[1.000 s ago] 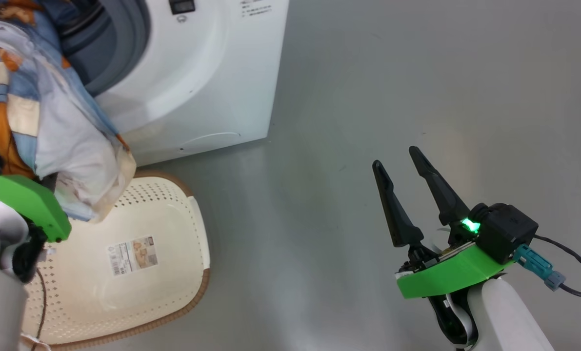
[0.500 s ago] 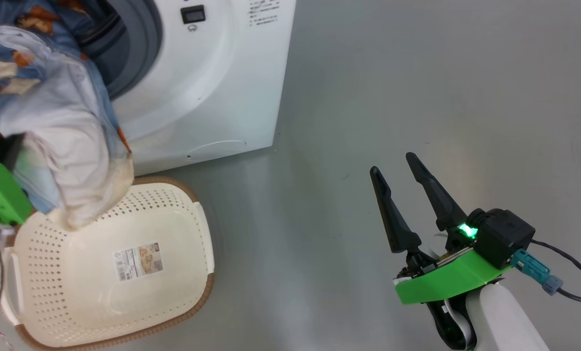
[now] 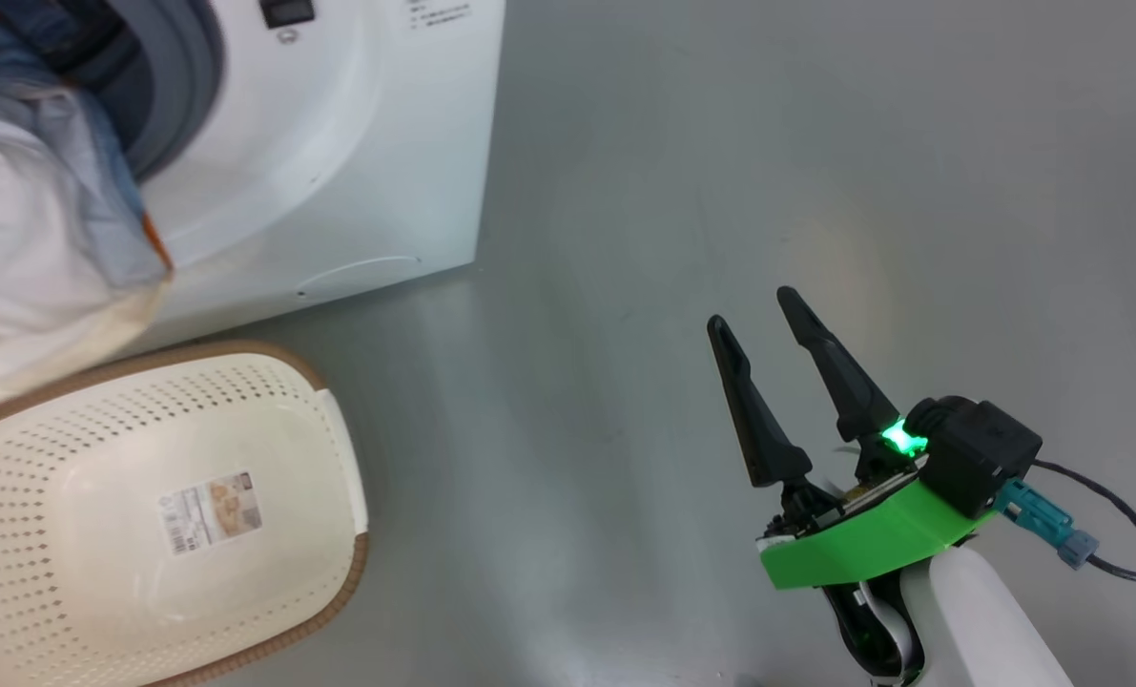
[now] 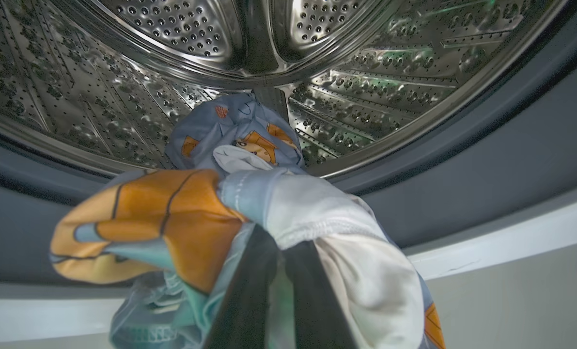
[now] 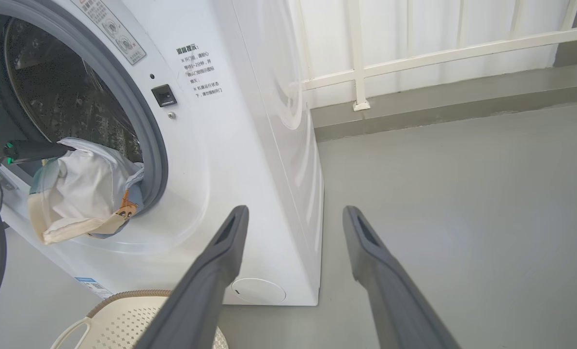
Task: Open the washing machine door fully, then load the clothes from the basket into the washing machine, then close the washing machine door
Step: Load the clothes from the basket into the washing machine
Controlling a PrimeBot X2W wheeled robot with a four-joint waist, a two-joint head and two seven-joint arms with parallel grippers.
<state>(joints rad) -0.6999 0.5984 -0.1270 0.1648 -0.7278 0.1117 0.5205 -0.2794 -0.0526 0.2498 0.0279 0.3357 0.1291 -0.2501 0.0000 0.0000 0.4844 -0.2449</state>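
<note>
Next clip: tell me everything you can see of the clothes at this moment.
The clothes are one bunched bundle of soft fabric, light blue with an orange and cream cartoon print and a white lining turned outward. The left gripper is shut on a fold and holds the bundle at the washing machine mouth. One end reaches into the steel drum. The rest hangs out over the grey gasket and down the white front, above the basket and apart from it.

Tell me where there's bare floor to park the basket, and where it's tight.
Bare floor lies between the washing machine and the open right gripper. The basket is empty too. Crowded: the machine's opening, where the shut left gripper holds the clothes over the lower rim.
</note>
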